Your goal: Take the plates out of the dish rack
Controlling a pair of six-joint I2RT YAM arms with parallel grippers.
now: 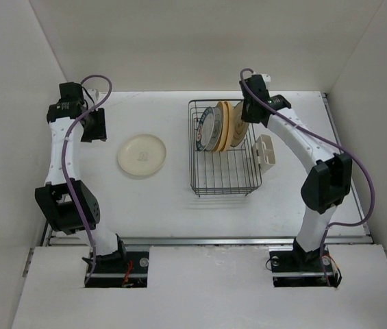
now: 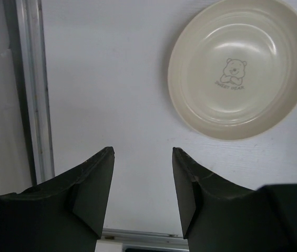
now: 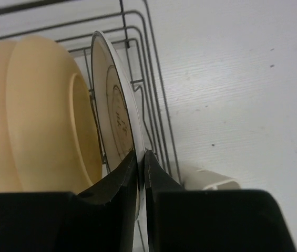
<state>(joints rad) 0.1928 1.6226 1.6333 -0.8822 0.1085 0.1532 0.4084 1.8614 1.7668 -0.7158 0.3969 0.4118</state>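
While five plates stand on edge in the far half of the dish rack (image 1: 224,175), the white plate with the thin dark rim (image 3: 118,113) is the rightmost of them. The right gripper (image 3: 142,156) is pinched tight on its rim, one finger on each face. Just left of it stands a yellow-orange plate (image 3: 38,115), its rounded back turned toward the white one; the two are close, but whether they touch cannot be told. Farthest left, the teal-rimmed plate (image 1: 209,129) stands tilted in the rack's far left corner. The near half of the wire basket holds nothing, and a cream cutlery holder (image 1: 265,152) hangs on its right side. The rack sits on the white table (image 1: 166,199), a little right of the middle.

Well to the left of the rack, the cream plate (image 2: 240,68) lies flat on the table, face up, with a small bear drawn in its centre. Further left, the left gripper (image 2: 143,181) hovers over bare table near the far left corner, fingers parted to a middling gap with nothing between them, clear of the cream plate. A pale metal rail (image 2: 32,105) at the table's edge runs beside it
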